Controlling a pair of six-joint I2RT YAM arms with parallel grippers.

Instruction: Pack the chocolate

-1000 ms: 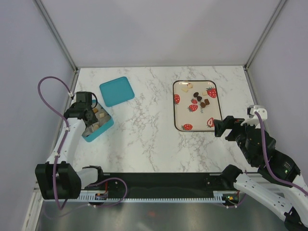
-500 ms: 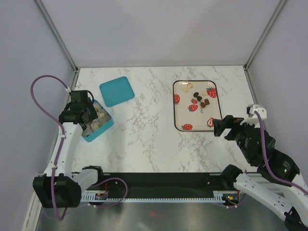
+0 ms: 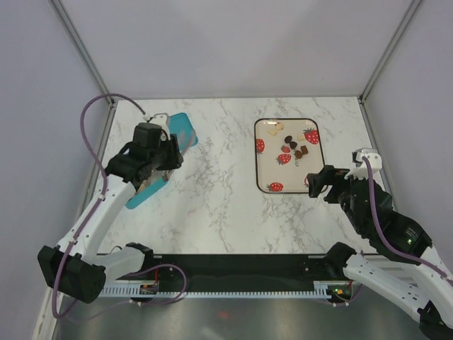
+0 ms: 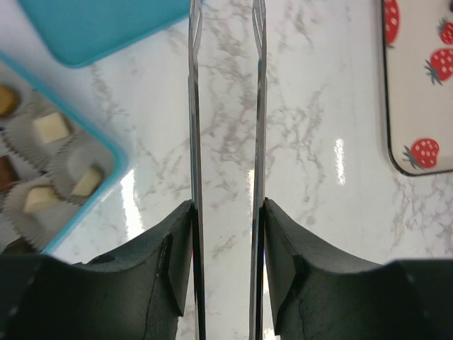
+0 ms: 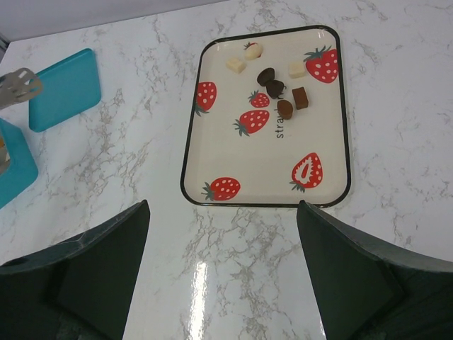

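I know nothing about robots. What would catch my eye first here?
A strawberry-print tray sits on the right, with a few chocolates scattered at its far end. On the left, the left arm's fingers pinch long silver tongs next to a teal box holding more chocolates.

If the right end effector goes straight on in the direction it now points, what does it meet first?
Probably the wall beyond the strawberry tray; the chocolate lies lower down. Depth is unclear, so the marble table just before it is possible.
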